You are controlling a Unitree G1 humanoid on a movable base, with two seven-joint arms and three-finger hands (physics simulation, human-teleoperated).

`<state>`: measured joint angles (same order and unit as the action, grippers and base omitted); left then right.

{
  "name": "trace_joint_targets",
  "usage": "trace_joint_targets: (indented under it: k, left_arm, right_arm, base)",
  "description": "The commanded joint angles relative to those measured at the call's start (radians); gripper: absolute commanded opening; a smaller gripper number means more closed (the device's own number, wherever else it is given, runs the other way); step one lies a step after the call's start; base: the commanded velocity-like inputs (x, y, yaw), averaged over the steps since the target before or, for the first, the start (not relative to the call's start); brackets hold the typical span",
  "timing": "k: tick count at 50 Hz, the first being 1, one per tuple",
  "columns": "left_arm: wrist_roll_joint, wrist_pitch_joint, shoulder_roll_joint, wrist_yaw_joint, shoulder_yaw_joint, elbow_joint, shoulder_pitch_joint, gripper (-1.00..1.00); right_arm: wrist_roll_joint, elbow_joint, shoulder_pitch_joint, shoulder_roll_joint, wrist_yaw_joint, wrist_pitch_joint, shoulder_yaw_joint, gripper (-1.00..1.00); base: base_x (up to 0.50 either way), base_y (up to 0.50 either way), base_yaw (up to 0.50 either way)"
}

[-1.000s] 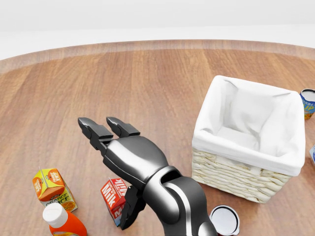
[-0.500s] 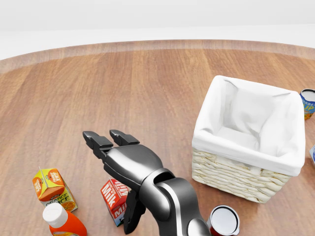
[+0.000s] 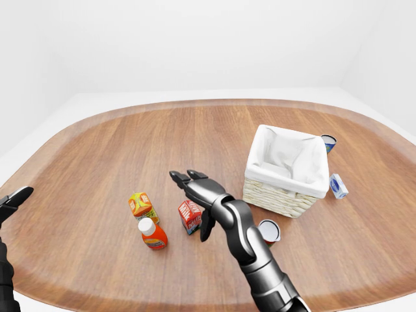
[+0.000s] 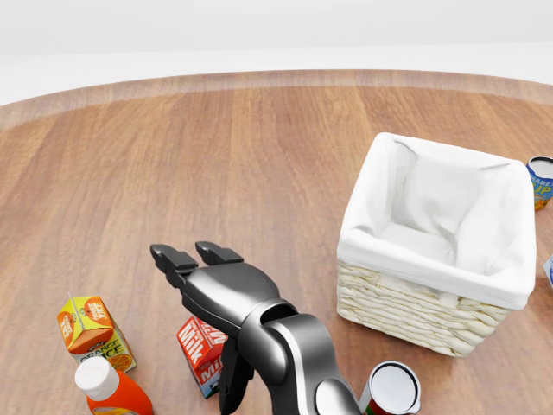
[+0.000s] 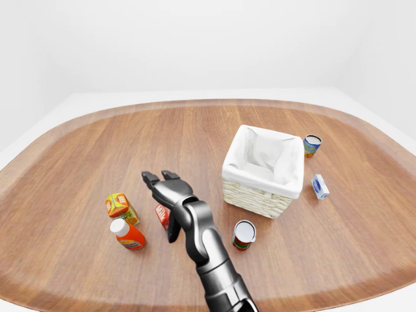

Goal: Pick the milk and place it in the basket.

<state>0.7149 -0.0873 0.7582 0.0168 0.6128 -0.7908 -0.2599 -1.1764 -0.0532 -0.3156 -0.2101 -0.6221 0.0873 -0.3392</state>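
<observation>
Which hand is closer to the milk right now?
Right. The right hand hangs open just over the milk, thumb beside it. The left hand sits at the left-eye view's far left edge, well away.

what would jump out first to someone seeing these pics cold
The right hand reaches in from the head view's bottom, fingers open, just above the red milk carton. To its right stands a wicker basket with a white liner. An orange juice carton and an orange bottle stand at bottom left.
</observation>
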Motion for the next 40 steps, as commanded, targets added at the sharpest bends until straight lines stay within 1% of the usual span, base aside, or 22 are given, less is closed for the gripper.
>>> trace_joint_targets:
  k: [1, 13, 17, 23, 40]
  left_arm:
    - [0.000, 0.000, 0.000, 0.001, 0.000, -0.001, 0.000, 1.00]
    - [0.000, 0.000, 0.000, 0.002, -0.001, -0.001, 0.000, 1.00]
    - [0.001, 0.000, 0.000, 0.003, -0.001, -0.001, -0.001, 1.00]
    - [0.001, 0.000, 0.000, 0.004, -0.001, -0.002, -0.001, 1.00]
    - [0.000, 0.000, 0.000, 0.003, -0.001, -0.002, -0.001, 1.00]
  right_arm:
    - [-0.016, -0.037, -0.011, -0.002, 0.000, 0.000, 0.003, 0.98]
    - [-0.007, -0.110, -0.041, -0.006, 0.024, 0.000, 0.019, 0.98]
    - [-0.014, -0.123, -0.059, -0.008, 0.010, 0.000, 0.022, 0.98]
    - [-0.041, -0.157, -0.081, -0.009, -0.044, 0.000, 0.019, 0.98]
    - [-0.040, -0.239, -0.122, -0.017, -0.040, 0.000, 0.042, 0.98]
  base:
    - [0.00, 0.00, 0.00]
    - [0.00, 0.00, 0.00]
    - [0.00, 0.00, 0.00]
    - [0.00, 0.00, 0.00]
    - [0.00, 0.00, 0.00]
